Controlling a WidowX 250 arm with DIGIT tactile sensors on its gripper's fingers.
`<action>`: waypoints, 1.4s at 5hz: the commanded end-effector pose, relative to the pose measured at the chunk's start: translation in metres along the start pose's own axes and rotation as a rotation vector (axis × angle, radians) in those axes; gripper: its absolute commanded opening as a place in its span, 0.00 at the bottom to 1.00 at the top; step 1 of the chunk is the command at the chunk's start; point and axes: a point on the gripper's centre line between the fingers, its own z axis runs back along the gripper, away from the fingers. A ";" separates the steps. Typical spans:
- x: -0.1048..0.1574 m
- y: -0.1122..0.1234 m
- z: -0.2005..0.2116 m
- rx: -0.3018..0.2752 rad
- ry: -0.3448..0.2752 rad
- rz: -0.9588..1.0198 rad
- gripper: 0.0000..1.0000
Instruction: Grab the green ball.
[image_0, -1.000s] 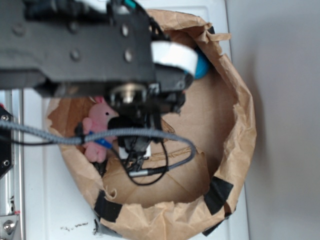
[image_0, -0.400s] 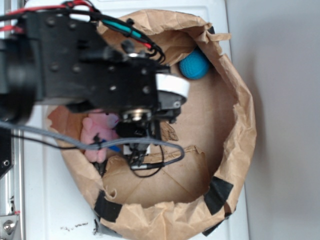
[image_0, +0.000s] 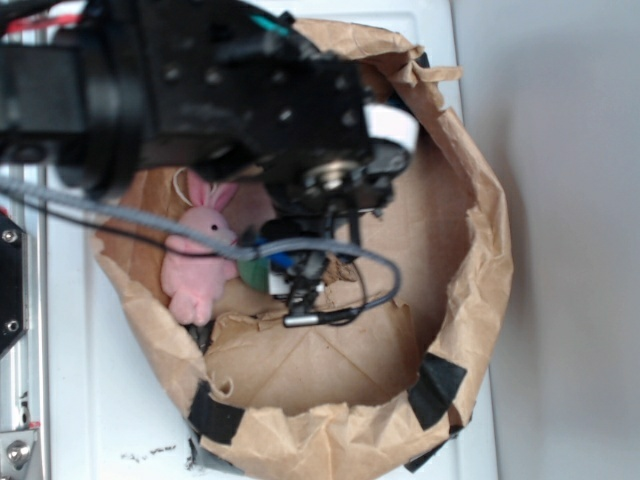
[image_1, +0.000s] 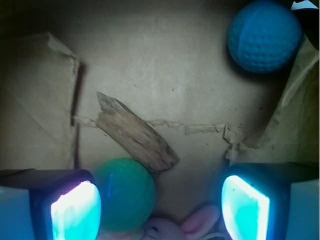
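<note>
- Now the gripper (image_1: 160, 205) has swung right from over the pink plush bunny (image_0: 200, 262) toward the basin's middle.
- Its jaws stand wide, empty.
- Green ball (image_1: 125, 194) lies beside the left pad, touching the bunny; centring looks needed.

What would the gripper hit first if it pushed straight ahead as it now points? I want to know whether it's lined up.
Probably bare cardboard floor. The open gripper has the green ball hugging one finger, off-centre; depth is unclear.
</note>
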 end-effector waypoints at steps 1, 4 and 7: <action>-0.009 0.000 0.022 -0.057 -0.018 0.005 1.00; -0.033 -0.010 -0.012 -0.050 -0.052 -0.072 1.00; -0.014 -0.023 -0.009 -0.044 -0.042 -0.002 1.00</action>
